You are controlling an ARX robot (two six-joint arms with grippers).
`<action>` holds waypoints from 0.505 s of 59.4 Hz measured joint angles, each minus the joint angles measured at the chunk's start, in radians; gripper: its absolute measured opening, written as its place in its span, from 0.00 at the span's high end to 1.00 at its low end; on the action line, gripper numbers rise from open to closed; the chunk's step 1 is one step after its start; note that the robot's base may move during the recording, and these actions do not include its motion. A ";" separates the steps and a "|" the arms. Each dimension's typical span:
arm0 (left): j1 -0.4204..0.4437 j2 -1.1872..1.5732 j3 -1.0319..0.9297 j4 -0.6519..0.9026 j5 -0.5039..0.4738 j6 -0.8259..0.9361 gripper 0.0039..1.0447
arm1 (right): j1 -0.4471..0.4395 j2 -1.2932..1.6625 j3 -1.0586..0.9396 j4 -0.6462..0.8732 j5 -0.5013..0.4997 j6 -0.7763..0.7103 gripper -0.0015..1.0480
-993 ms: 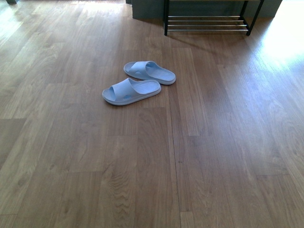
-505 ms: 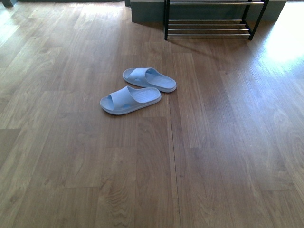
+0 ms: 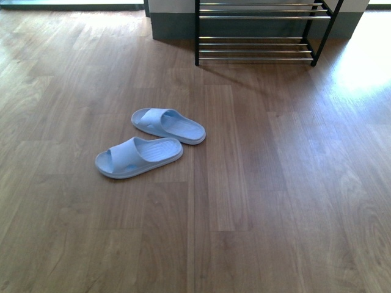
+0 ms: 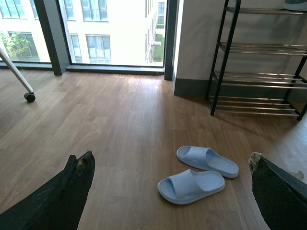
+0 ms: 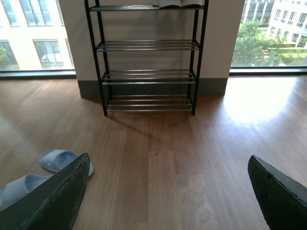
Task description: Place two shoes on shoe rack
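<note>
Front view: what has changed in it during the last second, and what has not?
The camera moved, not the things: the pale blue slides shifted down and left in the picture, and the shoe rack shows more bars, so the robot seems closer. Nothing was grasped; the left claw and the right claw are open and empty. The slides lie side by side on the floor as before.

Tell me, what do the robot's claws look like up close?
The left gripper and right gripper each have two broad, matte black fingers with a rough surface, tapering to blunt tips. The left one's tips look chipped, showing pale specks. No cables or markings show.
</note>
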 joint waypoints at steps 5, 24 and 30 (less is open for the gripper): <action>0.000 0.000 0.000 0.000 0.003 0.000 0.09 | 0.000 0.000 0.000 0.000 0.004 0.000 0.09; 0.000 0.000 0.000 0.000 0.002 0.000 0.09 | 0.000 0.000 0.000 0.000 0.004 0.000 0.09; 0.000 0.000 0.000 0.000 0.002 0.000 0.09 | 0.000 0.000 0.000 0.000 0.003 0.000 0.09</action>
